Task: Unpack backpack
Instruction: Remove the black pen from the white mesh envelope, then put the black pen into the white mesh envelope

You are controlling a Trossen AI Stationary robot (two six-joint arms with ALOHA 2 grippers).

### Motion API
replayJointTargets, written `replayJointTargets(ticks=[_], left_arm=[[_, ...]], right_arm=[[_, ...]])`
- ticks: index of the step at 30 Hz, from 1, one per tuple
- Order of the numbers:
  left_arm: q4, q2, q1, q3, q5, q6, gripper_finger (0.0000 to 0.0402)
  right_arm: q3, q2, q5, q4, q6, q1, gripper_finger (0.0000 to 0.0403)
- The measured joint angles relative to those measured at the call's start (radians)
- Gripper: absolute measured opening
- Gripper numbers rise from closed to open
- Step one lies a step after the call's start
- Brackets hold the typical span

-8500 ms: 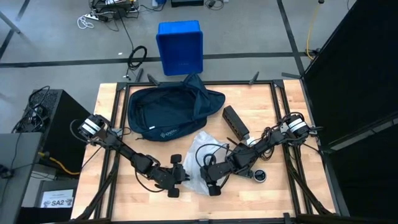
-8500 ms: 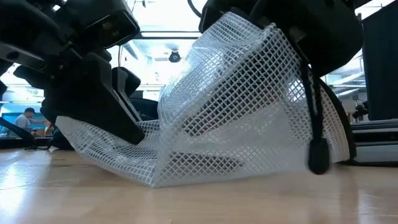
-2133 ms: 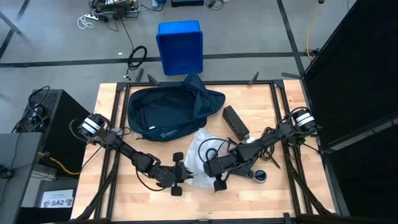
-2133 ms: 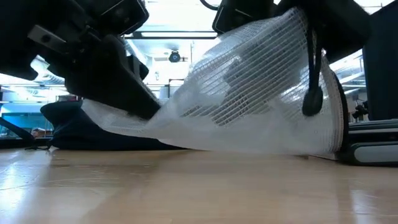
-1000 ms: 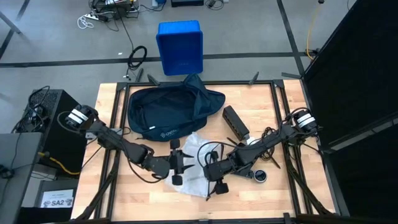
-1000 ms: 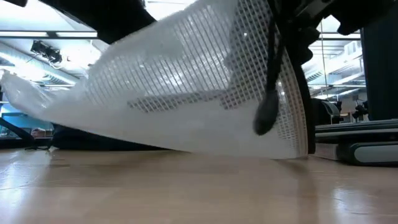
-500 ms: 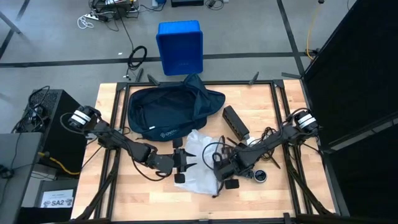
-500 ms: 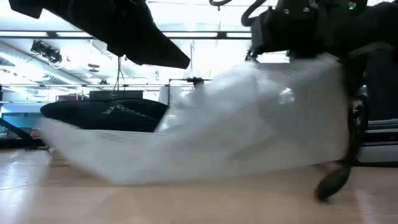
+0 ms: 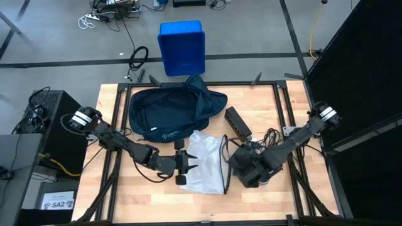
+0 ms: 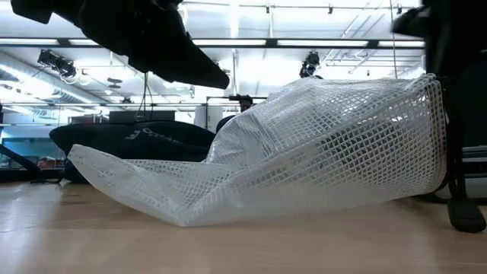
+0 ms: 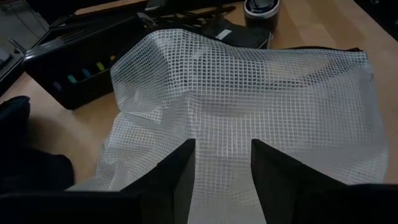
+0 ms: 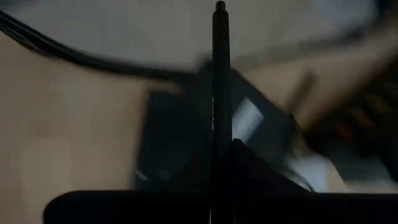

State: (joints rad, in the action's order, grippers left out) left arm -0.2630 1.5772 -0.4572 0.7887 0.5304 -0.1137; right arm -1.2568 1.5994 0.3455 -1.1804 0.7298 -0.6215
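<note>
Left gripper (image 9: pixel 186 167), fingers apart, hovers above the mesh bag (image 9: pixel 205 162) at nine o'clock; right gripper (image 9: pixel 242 171) pinched together at three o'clock.

The backpack (image 9: pixel 173 113) is a large, soft, dark navy fabric bag lying flat on the far half of the wooden surface (image 9: pixel 264 107), toward its left side. Seen from above it is rounded and slumped, its fabric creased, with its right end rising in a loose, crumpled peak. A small white logo label sits near the edge that faces the surface's middle, and a short white stripe shows close by it. In the low view the backpack (image 10: pixel 129 141) appears as a low, dark, domed mound resting on the surface, pale lettering visible on its side.
</note>
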Motion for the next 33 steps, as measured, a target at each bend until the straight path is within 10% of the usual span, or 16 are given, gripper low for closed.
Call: replayJointTargets(ticks=[19,33], left_arm=[[-0.005,0.0,-0.001,0.0,-0.049,-0.002,0.0127],[-0.115,-0.001,-0.005,0.0,-0.171,0.092,0.0127]], right_arm=[[0.469,-0.287,-0.008,0.043,0.578,-0.135,0.0012],[0.47,-0.313,-0.007,0.062,0.559,-0.135,0.0233]])
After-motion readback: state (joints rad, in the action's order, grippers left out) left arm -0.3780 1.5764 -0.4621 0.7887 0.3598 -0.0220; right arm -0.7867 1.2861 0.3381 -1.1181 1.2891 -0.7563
